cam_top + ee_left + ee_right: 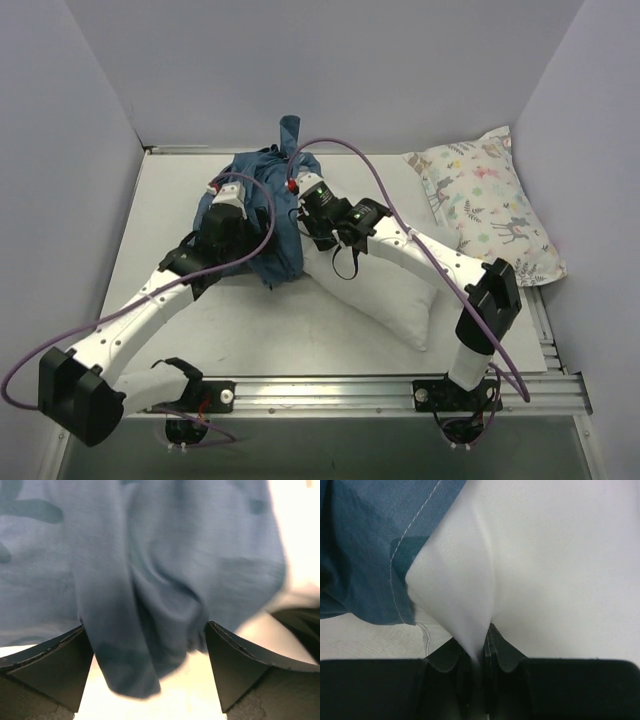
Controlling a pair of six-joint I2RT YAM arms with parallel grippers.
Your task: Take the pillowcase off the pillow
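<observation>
Pale grey table [300, 340] fills a booth closed in by lavender-grey walls [350, 60] on your left, at the back and on your right. Only the near side is open, with its metal rail [330, 390] and the two arm bases.

A strip of bare surface runs between the rail and the plain white puffy pillow [385, 290]. There is more bare surface to the left of the left arm. The pillow's long axis runs diagonally. Its uncovered end points near-right, with that corner close to the table's near edge. Its other end runs far-left, under bunched cloth.

The right gripper [480, 652] is closed, pinching a fold of the pillow's white fabric just beside the stitched hem of the dark blue fabric pillowcase [258, 170]. The left gripper [146, 627] stands wide open. One black finger is on each side of a hanging fold of the blue cloth, and the fold hangs loose between them, not pinched.

The pillowcase sits crumpled over the pillow's far end, about mid-table. A twisted tip rises from it toward the back wall.

At far right, well apart from both grippers, a white pillow printed with pastel animals and leaves [490, 200] lies along the right wall. It takes up that side's room.
</observation>
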